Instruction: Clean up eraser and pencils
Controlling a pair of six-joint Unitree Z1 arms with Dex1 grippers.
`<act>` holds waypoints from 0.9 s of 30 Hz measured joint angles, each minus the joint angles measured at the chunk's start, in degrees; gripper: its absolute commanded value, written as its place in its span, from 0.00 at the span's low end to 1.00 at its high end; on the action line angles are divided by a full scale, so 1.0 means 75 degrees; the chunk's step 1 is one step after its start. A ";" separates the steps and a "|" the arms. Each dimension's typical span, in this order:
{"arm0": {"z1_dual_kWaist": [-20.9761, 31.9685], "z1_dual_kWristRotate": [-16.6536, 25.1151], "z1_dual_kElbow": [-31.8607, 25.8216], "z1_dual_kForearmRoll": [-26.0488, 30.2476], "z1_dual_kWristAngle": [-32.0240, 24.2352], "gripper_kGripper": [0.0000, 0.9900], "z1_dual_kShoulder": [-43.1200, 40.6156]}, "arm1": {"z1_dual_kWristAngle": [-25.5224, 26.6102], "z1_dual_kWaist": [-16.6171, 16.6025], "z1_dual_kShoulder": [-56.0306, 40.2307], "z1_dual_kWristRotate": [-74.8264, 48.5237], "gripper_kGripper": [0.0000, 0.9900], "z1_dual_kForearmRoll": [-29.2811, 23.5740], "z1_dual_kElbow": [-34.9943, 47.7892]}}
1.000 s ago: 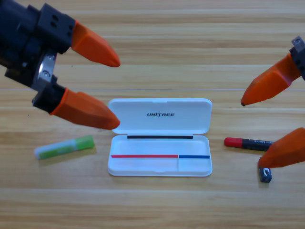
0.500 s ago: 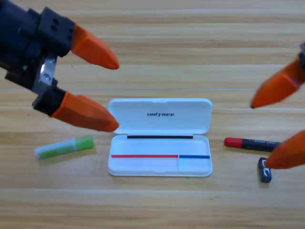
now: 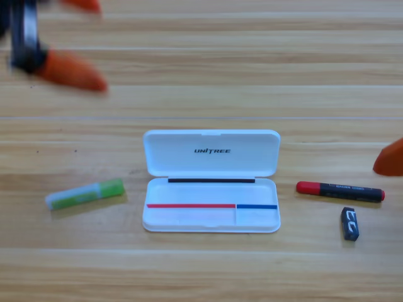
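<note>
At far right edge, right tool, grip state unreadable, nearest black pencil lying crosswise, eraser just below; left tool upper left, open, empty.

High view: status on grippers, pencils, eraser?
Left gripper top-left corner, jaws apart, holding nothing. Right gripper only a jaw tip at right edge. Green pencil, black pencil, eraser on table outside open case. Nothing in the way.

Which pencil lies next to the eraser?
The black pencil with the red end, right of the case; the eraser sits just below it. The green pencil lies left.
</note>
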 measured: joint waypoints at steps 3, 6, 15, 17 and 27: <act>0.0046 0.0521 -0.0173 0.0060 0.0960 0.97 0.0189 | -0.0252 0.0000 0.0264 0.0493 0.96 0.0000 0.0133; 0.0242 0.1050 -0.0172 0.0212 0.1214 0.97 0.0502 | -0.0288 0.0000 0.0713 0.0719 0.96 0.0000 0.0214; 0.1444 0.1738 0.0051 0.0261 0.1397 0.96 0.1599 | -0.0280 -0.0018 0.2307 0.2730 0.99 -0.0089 0.0229; 0.1633 0.1759 0.0271 0.0266 0.1341 0.95 0.1853 | -0.0187 -0.0026 0.2585 0.2968 0.96 -0.0277 0.0251; 0.1876 0.1249 0.0727 0.0292 0.0987 0.94 0.2822 | -0.0146 -0.0049 0.3427 0.3280 0.84 -0.0812 0.0380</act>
